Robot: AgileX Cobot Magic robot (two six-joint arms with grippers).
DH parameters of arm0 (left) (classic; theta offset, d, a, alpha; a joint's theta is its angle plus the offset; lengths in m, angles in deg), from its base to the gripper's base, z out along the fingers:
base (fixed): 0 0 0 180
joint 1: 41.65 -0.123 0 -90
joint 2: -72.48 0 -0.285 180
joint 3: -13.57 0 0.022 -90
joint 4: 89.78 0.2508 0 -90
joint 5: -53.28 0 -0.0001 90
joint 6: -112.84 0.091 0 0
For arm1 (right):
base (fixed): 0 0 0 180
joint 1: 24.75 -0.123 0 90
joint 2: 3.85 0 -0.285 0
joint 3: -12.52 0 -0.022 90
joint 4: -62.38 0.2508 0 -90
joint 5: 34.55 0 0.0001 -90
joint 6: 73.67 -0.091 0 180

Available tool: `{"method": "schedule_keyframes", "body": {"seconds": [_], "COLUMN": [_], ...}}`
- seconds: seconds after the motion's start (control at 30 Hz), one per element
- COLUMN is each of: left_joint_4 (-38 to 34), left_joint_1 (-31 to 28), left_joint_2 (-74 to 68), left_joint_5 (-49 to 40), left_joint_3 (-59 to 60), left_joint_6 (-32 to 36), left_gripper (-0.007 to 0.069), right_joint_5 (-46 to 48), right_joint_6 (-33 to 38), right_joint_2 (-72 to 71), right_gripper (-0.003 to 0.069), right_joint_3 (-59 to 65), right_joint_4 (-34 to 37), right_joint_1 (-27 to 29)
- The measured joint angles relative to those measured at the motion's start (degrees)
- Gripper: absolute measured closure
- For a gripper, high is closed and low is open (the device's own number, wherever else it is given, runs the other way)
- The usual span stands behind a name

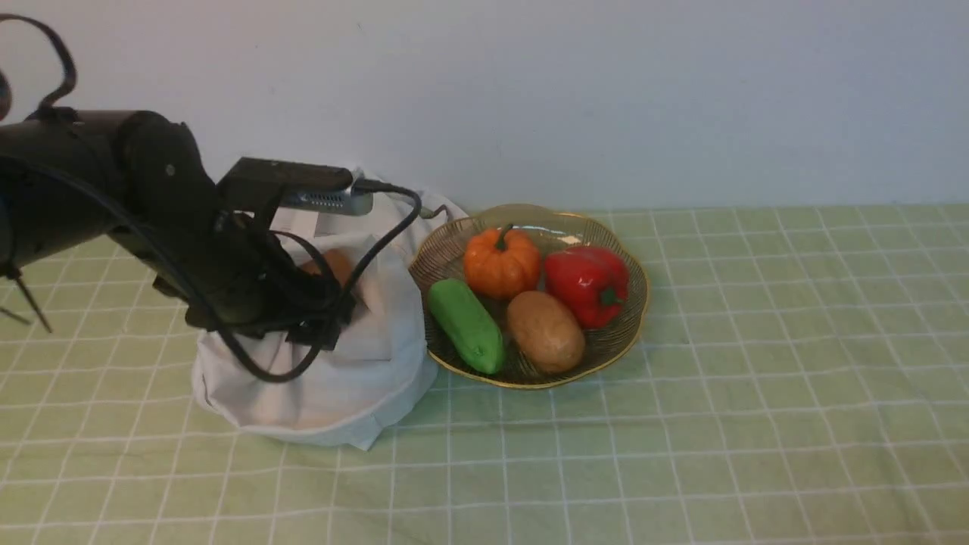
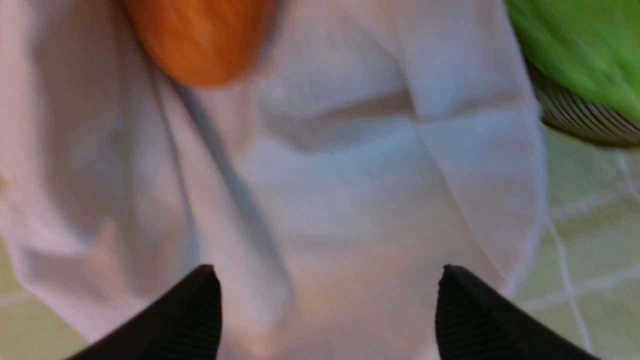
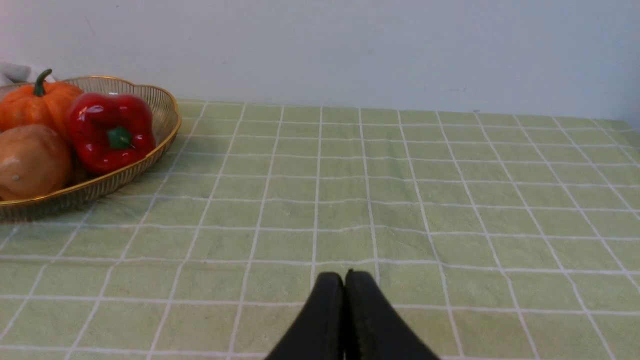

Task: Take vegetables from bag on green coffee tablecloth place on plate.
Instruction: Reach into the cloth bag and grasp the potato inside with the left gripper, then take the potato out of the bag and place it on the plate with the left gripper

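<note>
The white cloth bag (image 1: 341, 378) lies on the pale green gridded tablecloth (image 1: 681, 439), left of the golden wire plate (image 1: 642, 295). The potato (image 1: 545, 331) lies in the plate, and shows in the right wrist view (image 3: 30, 162) too. My left gripper (image 1: 333, 318) hovers over the bag, open and empty; in the left wrist view (image 2: 327, 272) its jaws stand wide apart above the bag's folds (image 2: 350, 200). An orange-brown rounded thing (image 1: 333, 265) lies in the bag, blurred in the left wrist view (image 2: 200, 40). My right gripper (image 3: 345, 274) is shut and empty, low over bare cloth.
The plate also holds a small orange pumpkin (image 1: 501, 263), a red bell pepper (image 1: 587, 281) and a green cucumber-like vegetable (image 1: 465, 324). A pale wall stands behind the table. Open tablecloth stretches right of the plate and in front of it.
</note>
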Motion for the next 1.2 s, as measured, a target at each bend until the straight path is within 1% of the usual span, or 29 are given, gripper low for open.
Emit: {"method": "schedule_keyframes", "body": {"seconds": [0.03, 0.1, 0.23, 0.37, 0.5, 0.7, 0.77, 0.8, 0.9, 1.0, 1.07, 1.2], "left_joint_4": [2.05, 2.55, 3.13, 8.26, 12.79, 18.24, 19.69, 19.75, 20.11, 20.24, 20.24, 20.12], "left_joint_1": [0.00, 0.13, 1.03, 1.07, 1.07, 1.07, 1.07, 1.07, 1.07, 1.32, 2.11, 4.85], "left_joint_2": [-2.24, -4.92, -10.18, -13.25, -15.58, -18.21, -19.25, -19.36, -19.77, -19.69, -18.86, -15.62], "left_joint_5": [1.81, 2.80, 4.48, 8.78, 11.99, 15.78, 16.57, 16.67, 16.67, 15.09, 12.38, 2.58], "left_joint_3": [-1.83, -3.81, -6.68, -7.09, -7.16, -7.16, -7.16, -7.16, -7.31, -7.43, -7.43, -7.37], "left_joint_6": [-2.11, -3.65, -3.23, -3.31, -5.07, -6.29, -6.45, -6.57, -8.52, -11.19, -11.99, -12.54], "left_gripper": [0.0056, 0.0029, 0.0020, 0.0020, 0.0020, 0.0055, 0.0103, 0.0113, 0.0171, 0.0171, 0.0171, 0.0171], "right_joint_5": [0.00, 0.00, 0.00, 0.00, 0.00, 0.00, 0.00, 0.00, 0.00, 0.00, 0.00, 0.00], "right_joint_6": [0.00, 0.00, 0.00, 0.00, 0.00, 0.00, 0.00, 0.00, 0.00, 0.00, 0.00, 0.00], "right_joint_2": [0.00, 0.00, 0.00, 0.00, 0.00, 0.00, 0.00, 0.00, 0.00, 0.00, 0.00, 0.00], "right_gripper": [0.0673, 0.0673, 0.0673, 0.0673, 0.0673, 0.0673, 0.0673, 0.0673, 0.0673, 0.0673, 0.0673, 0.0673], "right_joint_3": [0.00, 0.00, 0.00, 0.00, 0.00, 0.00, 0.00, 0.00, 0.00, 0.00, 0.00, 0.00], "right_joint_4": [0.00, 0.00, 0.00, 0.00, 0.00, 0.00, 0.00, 0.00, 0.00, 0.00, 0.00, 0.00], "right_joint_1": [0.00, 0.00, 0.00, 0.00, 0.00, 0.00, 0.00, 0.00, 0.00, 0.00, 0.00, 0.00]}}
